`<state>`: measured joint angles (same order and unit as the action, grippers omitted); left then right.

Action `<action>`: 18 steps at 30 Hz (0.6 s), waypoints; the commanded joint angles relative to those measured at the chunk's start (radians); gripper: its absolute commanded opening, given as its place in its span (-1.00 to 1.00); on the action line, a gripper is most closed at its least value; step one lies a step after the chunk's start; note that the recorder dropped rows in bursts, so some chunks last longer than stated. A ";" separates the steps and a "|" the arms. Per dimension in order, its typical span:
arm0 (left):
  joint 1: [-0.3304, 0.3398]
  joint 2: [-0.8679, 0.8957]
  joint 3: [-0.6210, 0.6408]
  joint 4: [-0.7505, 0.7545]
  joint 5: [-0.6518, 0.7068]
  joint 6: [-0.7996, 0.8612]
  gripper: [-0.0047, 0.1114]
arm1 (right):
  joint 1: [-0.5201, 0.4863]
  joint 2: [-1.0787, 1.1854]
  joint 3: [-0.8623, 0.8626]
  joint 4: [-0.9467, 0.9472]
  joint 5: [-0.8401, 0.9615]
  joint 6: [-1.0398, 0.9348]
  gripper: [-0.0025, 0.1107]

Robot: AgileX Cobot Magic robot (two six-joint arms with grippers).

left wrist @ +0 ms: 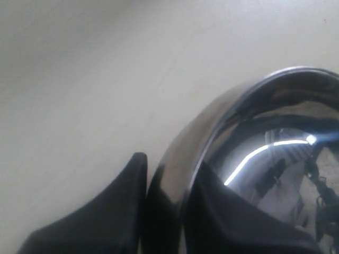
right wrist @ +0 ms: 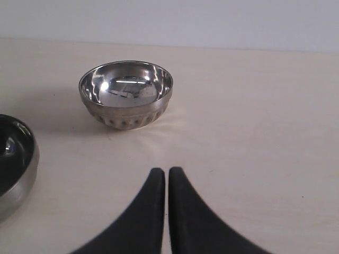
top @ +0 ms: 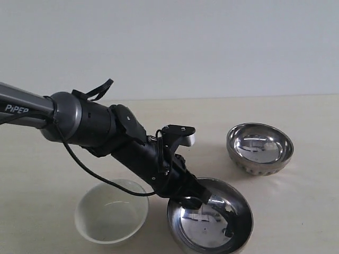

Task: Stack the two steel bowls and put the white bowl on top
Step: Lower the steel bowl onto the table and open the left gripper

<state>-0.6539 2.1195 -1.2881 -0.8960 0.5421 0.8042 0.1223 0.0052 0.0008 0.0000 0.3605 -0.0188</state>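
Observation:
A smooth-sided steel bowl (top: 211, 222) sits tilted at the front of the table, with my left gripper (top: 197, 197) shut on its rim. In the left wrist view one black finger is outside and one inside the smooth steel bowl (left wrist: 233, 121). The dimpled steel bowl (top: 259, 148) stands upright at the right back, and in the right wrist view the dimpled bowl (right wrist: 126, 93) lies ahead of my right gripper (right wrist: 167, 173), which is shut on nothing. The white bowl (top: 111, 210) rests at the front left, beside the left arm.
The beige table (top: 296, 211) runs back to a pale wall. The left arm (top: 95, 127) reaches in from the left over the white bowl's far side. The smooth bowl's edge (right wrist: 16, 169) shows in the right wrist view.

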 commanded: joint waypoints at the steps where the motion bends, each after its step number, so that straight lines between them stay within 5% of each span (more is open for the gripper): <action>1: -0.007 0.009 -0.002 -0.012 -0.047 0.012 -0.85 | -0.003 -0.005 -0.001 -0.010 -0.005 -0.003 -0.96; 7: -0.007 0.009 -0.004 -0.012 -0.139 0.029 -0.85 | -0.003 -0.005 -0.001 -0.010 -0.005 -0.003 -0.96; 18: -0.007 0.009 -0.004 -0.012 -0.089 0.029 -0.85 | -0.003 -0.005 -0.001 -0.010 -0.005 -0.003 -0.96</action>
<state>-0.6563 2.1275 -1.2899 -0.9152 0.4288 0.8221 0.1223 0.0052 0.0008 0.0000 0.3605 -0.0188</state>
